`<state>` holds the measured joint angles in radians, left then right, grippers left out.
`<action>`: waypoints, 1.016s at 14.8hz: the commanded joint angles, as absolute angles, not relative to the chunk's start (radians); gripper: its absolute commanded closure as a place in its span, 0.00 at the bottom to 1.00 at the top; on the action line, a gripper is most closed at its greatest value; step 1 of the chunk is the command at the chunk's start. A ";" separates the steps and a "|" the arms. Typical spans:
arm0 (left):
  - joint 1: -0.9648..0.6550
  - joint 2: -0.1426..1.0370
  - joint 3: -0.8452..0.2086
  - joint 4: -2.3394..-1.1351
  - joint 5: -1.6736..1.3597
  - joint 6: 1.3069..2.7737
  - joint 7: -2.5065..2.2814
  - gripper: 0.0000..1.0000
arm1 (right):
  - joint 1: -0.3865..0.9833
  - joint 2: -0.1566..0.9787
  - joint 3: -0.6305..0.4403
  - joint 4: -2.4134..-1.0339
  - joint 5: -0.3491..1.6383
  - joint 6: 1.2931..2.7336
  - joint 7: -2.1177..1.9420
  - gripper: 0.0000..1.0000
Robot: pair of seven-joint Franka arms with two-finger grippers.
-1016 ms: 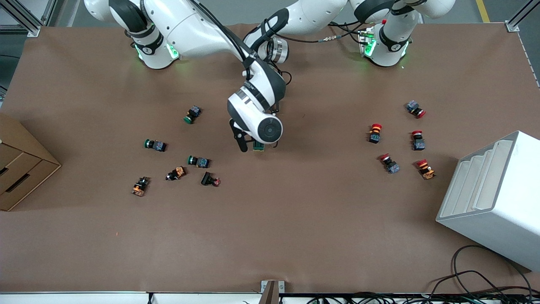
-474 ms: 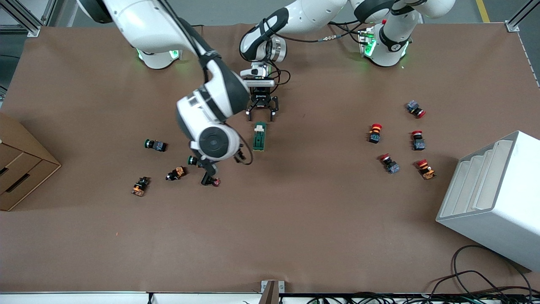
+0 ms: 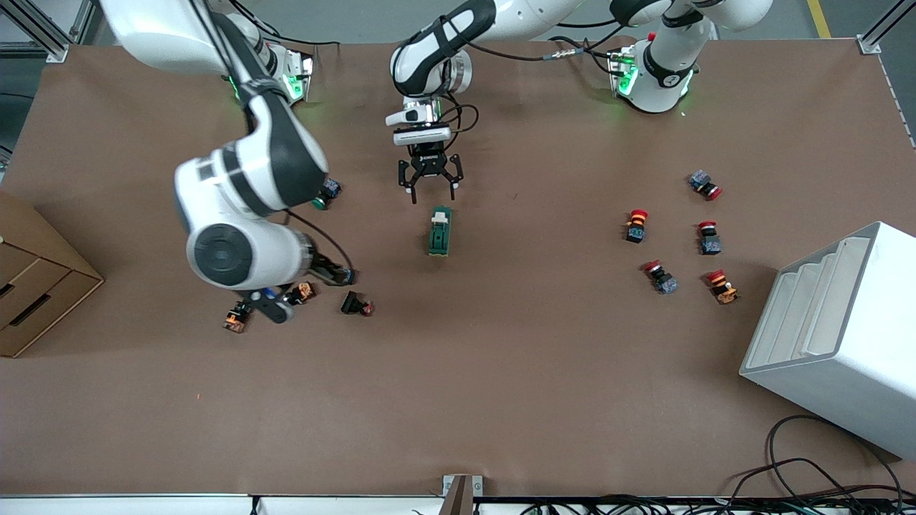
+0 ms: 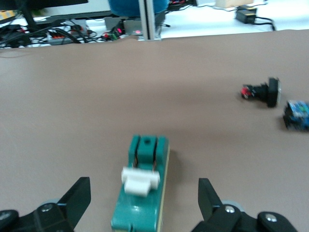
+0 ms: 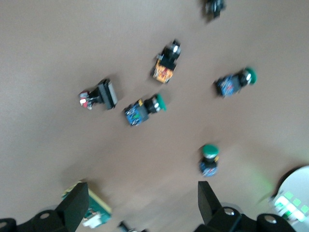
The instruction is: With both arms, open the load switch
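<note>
A brown paper-like sheet covers the counter (image 3: 501,400) almost edge to edge. The load switch (image 3: 439,232) lies flat near its middle, a dark-green block with its white lever (image 4: 140,180) on top, toward the end nearer the arms' bases.

The left gripper (image 3: 431,192) hangs just above the counter beside that end of the switch, jaws spread wide and holding nothing; in the left wrist view its two fingers (image 4: 79,199) stand either side of the switch without touching it.

The right gripper (image 3: 275,304) is up over a scatter of green push buttons (image 3: 326,194) and orange-bodied ones (image 3: 236,317) toward the right arm's end of the counter. Its jaws are wide open and empty, as the right wrist view shows.

A cluster of red push buttons (image 3: 635,224) sits toward the left arm's end, near a white stepped bin (image 3: 837,336). A cardboard box (image 3: 32,275) rests at the right arm's end. Black cables (image 3: 809,472) trail off the counter's edge nearest the front camera, and aluminium frame posts (image 3: 43,32) stand at the corners.
</note>
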<state>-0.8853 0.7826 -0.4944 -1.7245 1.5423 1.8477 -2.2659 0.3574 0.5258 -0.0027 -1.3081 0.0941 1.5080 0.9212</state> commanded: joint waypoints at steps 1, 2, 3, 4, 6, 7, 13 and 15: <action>-0.823 0.743 -0.499 -1.654 1.424 1.865 -2.121 0.02 | 0.296 0.407 0.014 -1.436 0.046 1.523 0.732 0.00; -0.795 0.735 -0.499 -1.623 1.379 1.865 -2.065 0.01 | 0.269 0.393 0.015 -1.449 0.045 1.523 0.663 0.00; -0.769 0.718 -0.497 -1.590 1.317 1.865 -2.007 0.01 | 0.235 0.381 0.015 -1.462 0.044 1.523 0.584 0.00; -0.735 0.704 -0.497 -1.573 1.265 1.865 -1.946 0.01 | 0.192 0.371 0.015 -1.471 0.044 1.523 0.495 0.00; -0.646 0.661 -0.497 -1.543 1.172 1.865 -1.754 0.01 | 0.141 0.365 0.015 -1.479 0.044 1.525 0.372 0.00; -0.602 0.638 -0.497 -1.526 1.122 1.865 -1.668 0.01 | 0.112 0.365 0.015 -1.479 0.044 1.525 0.320 0.00; -0.359 0.577 -0.499 -1.411 0.924 1.865 -1.330 0.00 | 0.069 0.344 0.018 -1.474 -0.011 1.525 0.203 0.00; -0.299 0.568 -0.499 -1.373 0.859 1.861 -1.277 0.00 | 0.069 0.334 0.018 -1.462 -0.028 1.525 0.152 0.00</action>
